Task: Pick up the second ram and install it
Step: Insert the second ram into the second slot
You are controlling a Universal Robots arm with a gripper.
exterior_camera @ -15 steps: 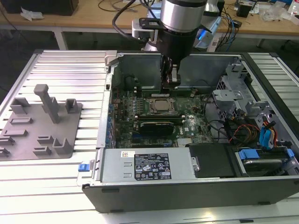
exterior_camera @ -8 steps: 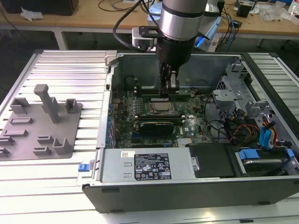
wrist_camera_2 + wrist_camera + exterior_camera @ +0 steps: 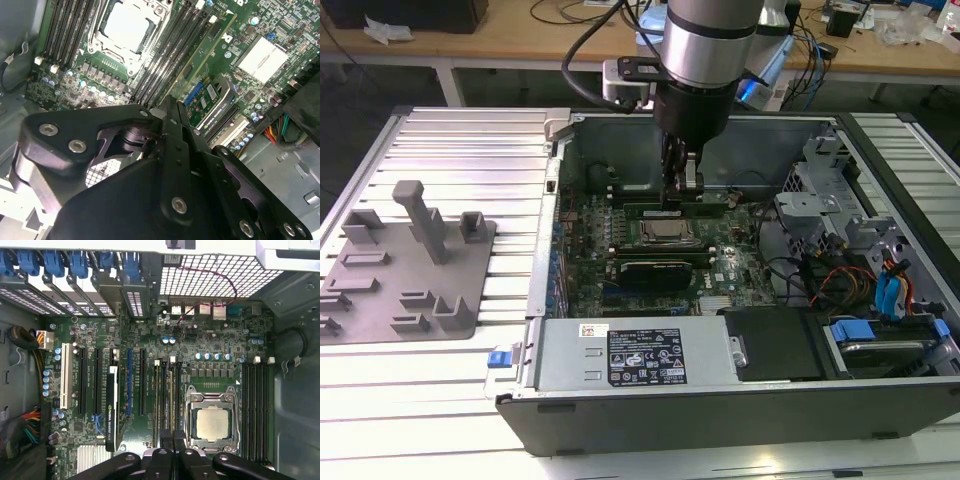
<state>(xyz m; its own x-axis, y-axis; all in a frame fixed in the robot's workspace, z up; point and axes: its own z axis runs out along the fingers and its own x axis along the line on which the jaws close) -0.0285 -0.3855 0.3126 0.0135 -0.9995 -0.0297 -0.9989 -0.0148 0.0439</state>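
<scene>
Slatted metal worktop (image 3: 450, 140), open computer case (image 3: 620, 350) on it. My claw (image 3: 682, 195) (image 3: 167, 102) (image 3: 172, 434) inside case, fingers pressed together, pinching second ram (image 3: 202, 52) (image 3: 170, 400) on edge. Ram along memory slots (image 3: 159, 400) between processor socket (image 3: 212, 422) and black card (image 3: 112, 405). Seated or not: cannot tell.

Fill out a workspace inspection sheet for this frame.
Surface: slatted metal table, with an open computer case on it.
Job's things: second ram stands edge-down at the memory slots beside the processor socket.
Clutter: grey fixture tray at the exterior view's left.
Grippers: tool shut on the second ram.
Cables: coloured wire bundle inside the case.
Surroundings: wooden bench behind.
</scene>
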